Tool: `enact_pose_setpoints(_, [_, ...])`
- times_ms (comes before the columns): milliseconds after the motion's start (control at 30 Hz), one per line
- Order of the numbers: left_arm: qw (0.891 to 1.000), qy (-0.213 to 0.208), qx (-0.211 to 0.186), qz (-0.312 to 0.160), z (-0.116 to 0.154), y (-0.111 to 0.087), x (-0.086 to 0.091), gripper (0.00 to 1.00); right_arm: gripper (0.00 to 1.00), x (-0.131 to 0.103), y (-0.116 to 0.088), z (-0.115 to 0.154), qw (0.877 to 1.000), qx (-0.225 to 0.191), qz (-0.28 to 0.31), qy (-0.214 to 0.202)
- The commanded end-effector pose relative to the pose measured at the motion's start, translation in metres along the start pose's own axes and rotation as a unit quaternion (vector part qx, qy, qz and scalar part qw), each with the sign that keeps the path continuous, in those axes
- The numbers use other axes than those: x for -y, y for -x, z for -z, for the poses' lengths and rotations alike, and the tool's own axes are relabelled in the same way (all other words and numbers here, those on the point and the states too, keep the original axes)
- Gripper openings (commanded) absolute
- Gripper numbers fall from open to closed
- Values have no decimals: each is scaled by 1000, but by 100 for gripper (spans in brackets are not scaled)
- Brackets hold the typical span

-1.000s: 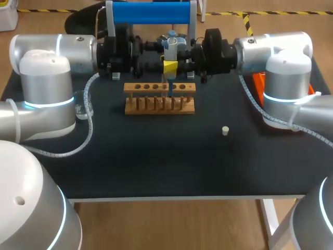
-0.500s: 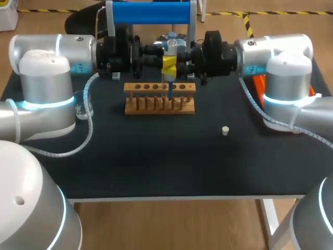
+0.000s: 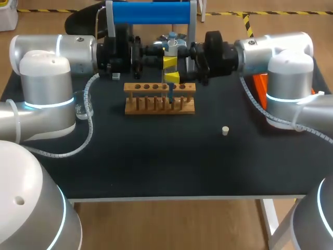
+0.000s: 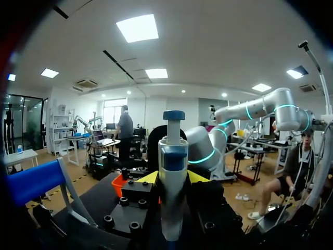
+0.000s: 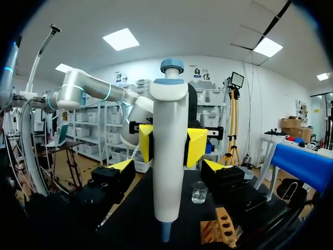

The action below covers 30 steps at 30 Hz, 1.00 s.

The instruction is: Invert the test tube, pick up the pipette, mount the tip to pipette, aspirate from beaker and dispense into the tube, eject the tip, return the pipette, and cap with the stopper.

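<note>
Head view, heads up: your right fingers (image 5: 122,165) have popped wide open since a second ago, so the pipette (image 3: 170,48) sits upright above the wooden rack (image 3: 156,104) at the back of the desk (image 3: 156,156), clamped only by your left fingers (image 4: 199,177).

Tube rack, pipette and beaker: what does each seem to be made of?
The tube rack looks like bare wood: tan, unpainted, with drilled holes and pegs. The pipette is probably moulded plastic, with a smooth matte white body and blue trim. The beaker is transparent, so glass or clear plastic; the look does not settle which.
</note>
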<state>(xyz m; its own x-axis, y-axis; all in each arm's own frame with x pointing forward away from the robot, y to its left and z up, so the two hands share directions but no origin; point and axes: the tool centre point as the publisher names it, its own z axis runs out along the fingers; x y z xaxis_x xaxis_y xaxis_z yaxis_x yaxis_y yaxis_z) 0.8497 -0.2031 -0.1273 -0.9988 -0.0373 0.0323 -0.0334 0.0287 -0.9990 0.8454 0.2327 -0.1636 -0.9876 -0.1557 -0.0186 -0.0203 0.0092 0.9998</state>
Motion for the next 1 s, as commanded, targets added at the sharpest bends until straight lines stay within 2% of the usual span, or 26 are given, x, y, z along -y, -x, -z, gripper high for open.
enact_pose_setpoints(33, [1000, 1, 0, 1, 0, 0, 1, 0, 100, -3, -4, 23, 1000, -12, 5, -7])
enact_pose_setpoints(133, [1000, 1, 0, 1, 0, 0, 1, 0, 100, -4, -4, 41, 1000, -12, 14, -14])
enact_pose_setpoints(333, [1000, 1, 0, 1, 0, 0, 1, 0, 100, -4, 14, 76, 999, 30, 4, -22])
enact_pose_setpoints(567, [1000, 1, 0, 1, 0, 0, 1, 0, 100, 0, 54, 90, 995, 78, -20, -51])
enact_pose_setpoints(800, [1000, 1, 0, 1, 0, 0, 1, 0, 100, 3, 108, 89, 988, 122, -26, -94])
enact_pose_setpoints(1000, [1000, 1, 0, 1, 0, 0, 1, 0, 100, 8, 145, 86, 981, 152, -35, -118])
